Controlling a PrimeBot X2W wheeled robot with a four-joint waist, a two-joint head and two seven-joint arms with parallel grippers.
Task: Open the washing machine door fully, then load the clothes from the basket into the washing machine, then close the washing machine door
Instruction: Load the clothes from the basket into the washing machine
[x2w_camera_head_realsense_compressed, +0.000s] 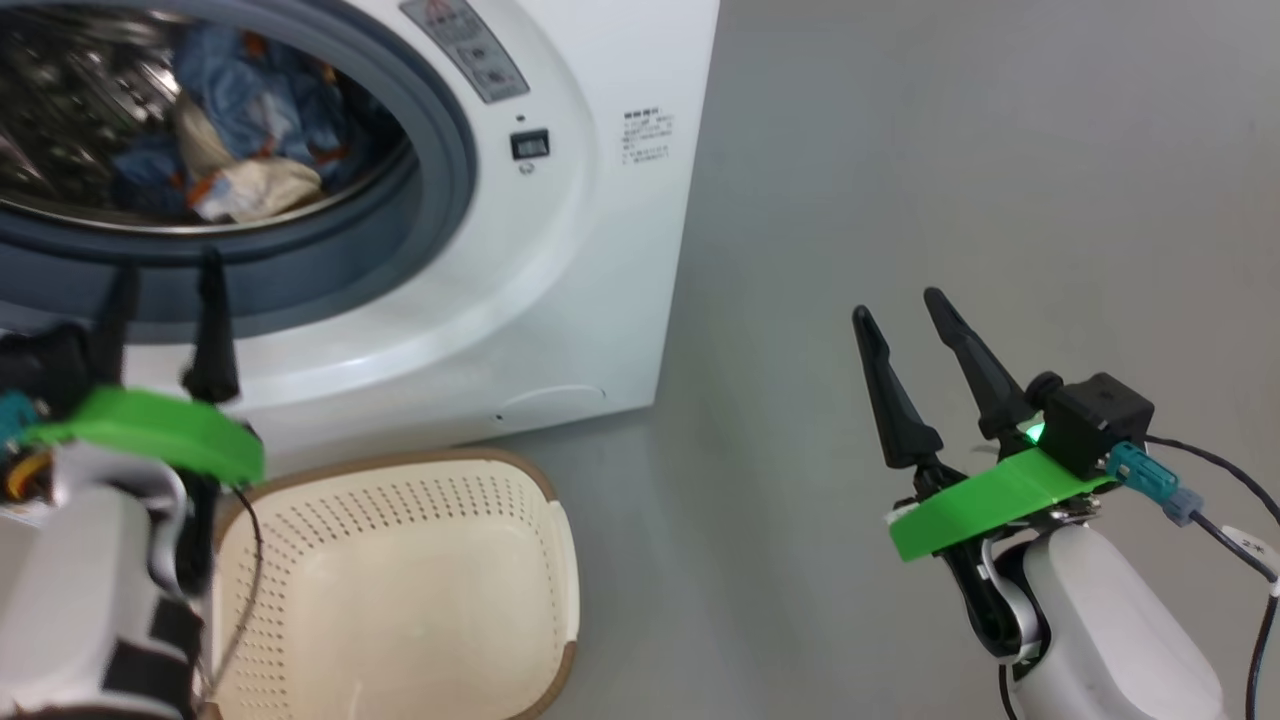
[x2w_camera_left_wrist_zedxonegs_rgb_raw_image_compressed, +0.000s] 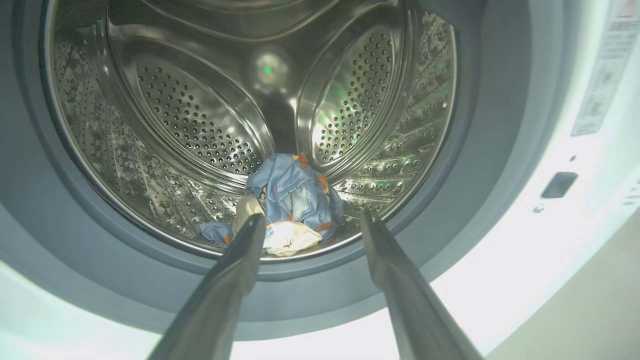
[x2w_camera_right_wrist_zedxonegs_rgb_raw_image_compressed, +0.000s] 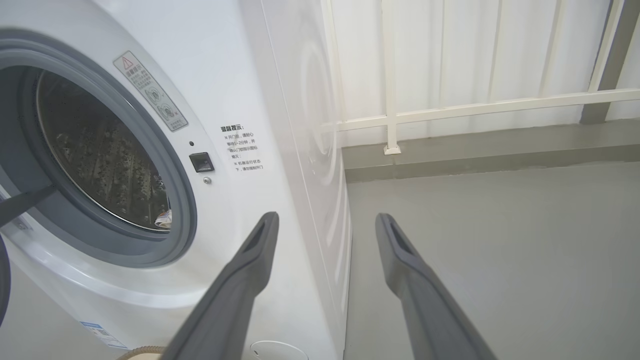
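The washing machine (x2w_camera_head_realsense_compressed: 560, 250) stands at the upper left with its round mouth uncovered; the washing machine door is out of view. The light-blue and cream clothes (x2w_camera_head_realsense_compressed: 240, 130) lie at the bottom of the steel drum (x2w_camera_left_wrist_zedxonegs_rgb_raw_image_compressed: 200, 125), also seen as clothes (x2w_camera_left_wrist_zedxonegs_rgb_raw_image_compressed: 292, 200) in the left wrist view. My left gripper (x2w_camera_head_realsense_compressed: 168, 270) is open just outside the grey gasket (x2w_camera_head_realsense_compressed: 440, 150), pointing at the drum and holding nothing. The cream basket (x2w_camera_head_realsense_compressed: 560, 560) sits on the floor below the machine with nothing in it. My right gripper (x2w_camera_head_realsense_compressed: 898, 305) hangs open over bare floor, right of the machine.
Grey floor (x2w_camera_head_realsense_compressed: 950, 150) spreads to the right of the machine. A white railing (x2w_camera_right_wrist_zedxonegs_rgb_raw_image_compressed: 475, 107) and a low grey kerb (x2w_camera_right_wrist_zedxonegs_rgb_raw_image_compressed: 500, 155) run behind it. A cable (x2w_camera_head_realsense_compressed: 1230, 520) trails from my right wrist.
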